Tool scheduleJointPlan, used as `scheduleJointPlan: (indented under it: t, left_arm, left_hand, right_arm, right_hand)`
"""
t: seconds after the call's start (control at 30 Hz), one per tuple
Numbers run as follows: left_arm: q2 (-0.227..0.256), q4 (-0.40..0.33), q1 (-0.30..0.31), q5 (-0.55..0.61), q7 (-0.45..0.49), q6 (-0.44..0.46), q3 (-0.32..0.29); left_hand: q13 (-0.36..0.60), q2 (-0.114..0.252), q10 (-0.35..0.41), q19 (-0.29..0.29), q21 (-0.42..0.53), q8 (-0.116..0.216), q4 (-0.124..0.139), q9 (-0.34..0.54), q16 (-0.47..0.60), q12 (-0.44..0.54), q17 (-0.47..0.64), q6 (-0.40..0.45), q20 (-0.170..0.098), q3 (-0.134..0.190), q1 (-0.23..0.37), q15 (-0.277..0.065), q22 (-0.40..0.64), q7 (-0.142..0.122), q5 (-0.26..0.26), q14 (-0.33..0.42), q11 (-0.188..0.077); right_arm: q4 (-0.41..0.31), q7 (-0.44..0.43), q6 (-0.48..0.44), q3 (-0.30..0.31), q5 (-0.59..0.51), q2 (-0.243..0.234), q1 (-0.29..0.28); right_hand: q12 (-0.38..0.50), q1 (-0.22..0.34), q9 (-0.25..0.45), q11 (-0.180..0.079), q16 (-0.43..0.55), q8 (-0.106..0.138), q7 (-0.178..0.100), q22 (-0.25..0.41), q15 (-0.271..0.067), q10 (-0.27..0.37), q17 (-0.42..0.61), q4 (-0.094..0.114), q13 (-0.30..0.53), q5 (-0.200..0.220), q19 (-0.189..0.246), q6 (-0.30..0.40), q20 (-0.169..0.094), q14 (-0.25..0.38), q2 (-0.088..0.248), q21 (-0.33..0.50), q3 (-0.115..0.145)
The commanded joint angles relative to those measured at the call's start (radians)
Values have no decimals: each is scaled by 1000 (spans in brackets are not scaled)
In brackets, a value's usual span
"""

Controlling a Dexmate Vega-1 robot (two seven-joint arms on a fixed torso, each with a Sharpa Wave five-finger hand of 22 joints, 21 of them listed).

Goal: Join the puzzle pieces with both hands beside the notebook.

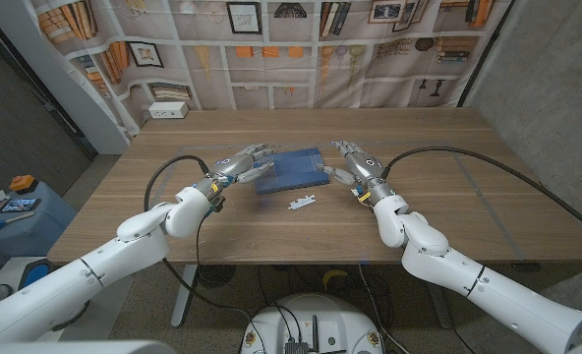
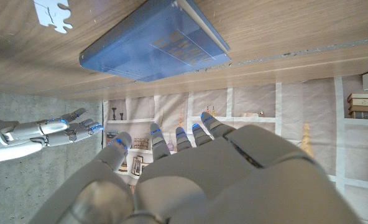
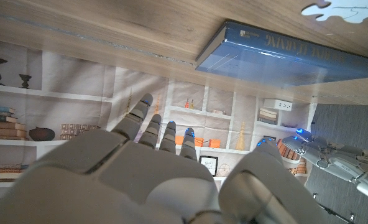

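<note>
Around your workspace: table, backdrop and side clutter.

You have a wooden table (image 1: 488, 211) under everything, and behind it hangs a printed bookshelf backdrop (image 1: 271, 49) (books, framed pictures and small ornaments drawn on cloth). A white power strip (image 1: 168, 110) sits at the table's far left corner. Off to your left stands a blue stool (image 1: 21, 228) carrying an orange object (image 1: 21, 182) and some small items.
</note>
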Motion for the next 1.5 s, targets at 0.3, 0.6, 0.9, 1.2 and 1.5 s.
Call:
scheduleJointPlan:
  t: [0.3,0.6,0.9,1.2,1.5]
  left_arm:
    - [-80,116,-47,-219,41,-58,-20]
    - [-155,193,-83,-321,68,-88,-14]
    - [-204,252,-118,-385,92,-109,-4]
    - [-257,308,-121,-468,132,-138,-13]
    - [-283,378,-138,-493,168,-196,-12]
  left_hand:
    - [3,87,13,25,7,5,-22,0,2,6,0,0,-87,14,21,-54,2,17,-7,15,-1]
    - [3,89,14,33,6,2,-30,0,1,5,1,-9,-85,21,26,-50,2,32,-8,20,4]
    - [3,88,15,44,7,3,-35,0,1,4,1,-10,-83,26,27,-48,2,44,-9,26,2]
    - [3,88,20,53,8,5,-35,0,3,4,3,-7,-80,30,25,-46,2,51,-10,32,6]
    - [3,89,28,67,9,-1,-24,1,6,5,7,-29,-77,31,14,-45,2,56,-12,41,7]
  right_arm:
    - [60,-19,83,42,153,8,40]
    - [83,-50,138,101,277,6,27]
    - [112,-64,197,137,375,2,27]
    - [169,-67,297,175,498,8,26]
    - [223,-66,379,199,601,31,30]
  right_hand:
    - [4,-12,1,4,4,-1,2,4,-17,15,-1,7,3,11,5,-9,-16,0,9,3,6]
    - [4,-20,0,8,4,0,18,3,-26,28,-2,12,2,13,8,-9,-30,4,19,1,7]
    - [2,-27,-1,11,4,0,30,3,-34,34,-3,14,0,15,10,-7,-42,5,25,0,7]
    - [1,-32,-2,13,3,2,45,2,-39,42,-4,16,0,16,9,-1,-46,7,29,-1,7]
    - [3,-40,-3,3,3,6,72,2,-53,65,-6,19,-3,19,13,15,-58,17,36,-2,8]
